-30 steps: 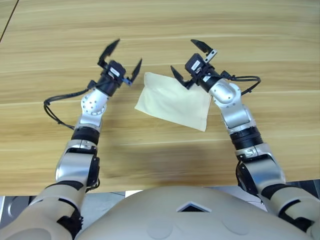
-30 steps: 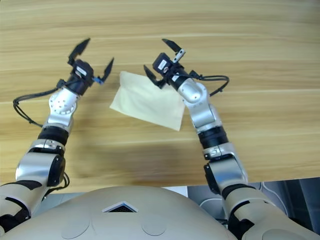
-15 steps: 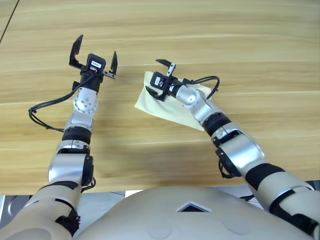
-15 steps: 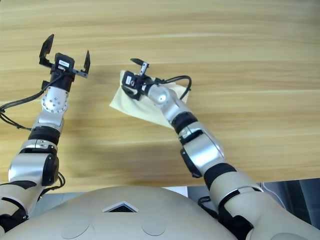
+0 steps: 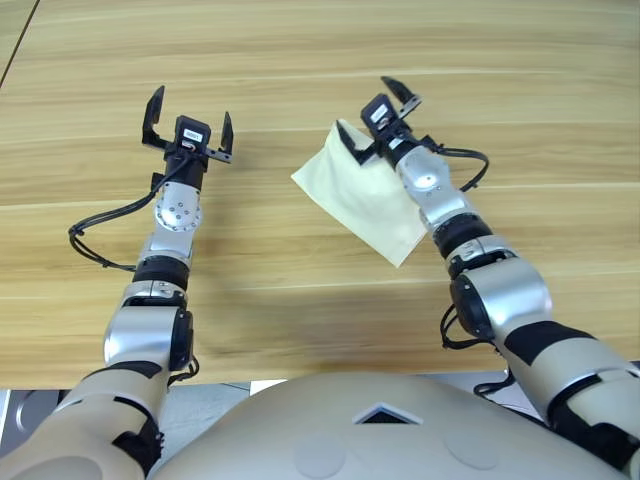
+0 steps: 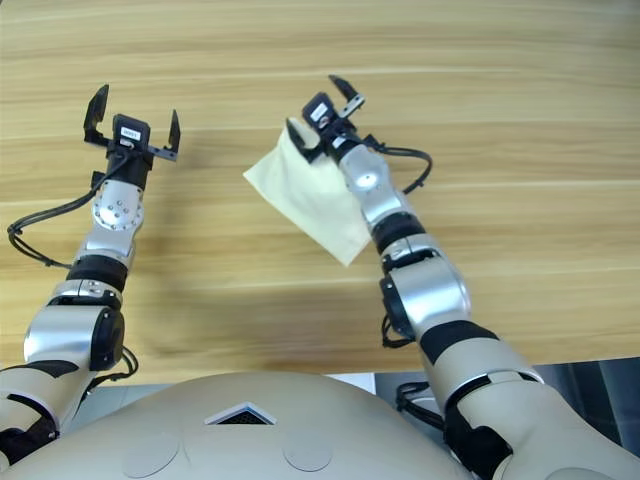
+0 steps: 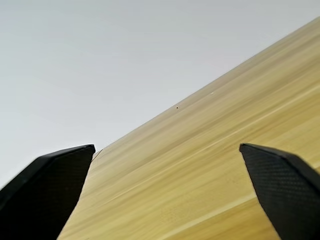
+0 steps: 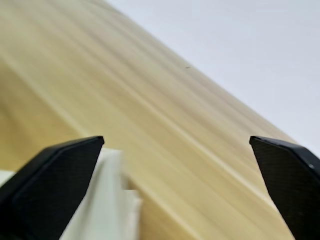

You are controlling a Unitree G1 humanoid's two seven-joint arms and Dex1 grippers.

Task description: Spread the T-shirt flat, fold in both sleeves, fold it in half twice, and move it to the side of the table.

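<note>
So the table (image 5: 300,40) is a big light wood-grain top with long pale and darker streaks running across it from side to side. A thin dark line (image 5: 18,40) cuts across the far left corner. I can't tell if that's a seam or a gap, but the surface past it looks like the same wood. Below the near edge there's a sliver of grey floor (image 6: 600,372).

The T-shirt (image 5: 365,205) is pale cream and already folded into a small four-sided packet. It lies flat on the wood a bit right of the middle and is turned at an angle, so one corner points toward the far side and another back toward the robot.

The right gripper (image 5: 362,100) sits at that far corner with its jaws spread wide. One finger is over the tip of the cloth and the other is out over bare wood. I honestly can't tell if the finger is touching the fabric or just above it. In the right wrist view, both black fingers (image 8: 50,175) sit far apart, and a fold of the cream cloth shows right beside one of them.

The left gripper (image 5: 192,108) is off to the left, well apart from the shirt, over bare table and also spread wide. Its fingers (image 7: 45,185) frame nothing but wood in the left wrist view.

Both wrist views look past the table's far edge at a plain pale grey wall (image 7: 100,50).
</note>
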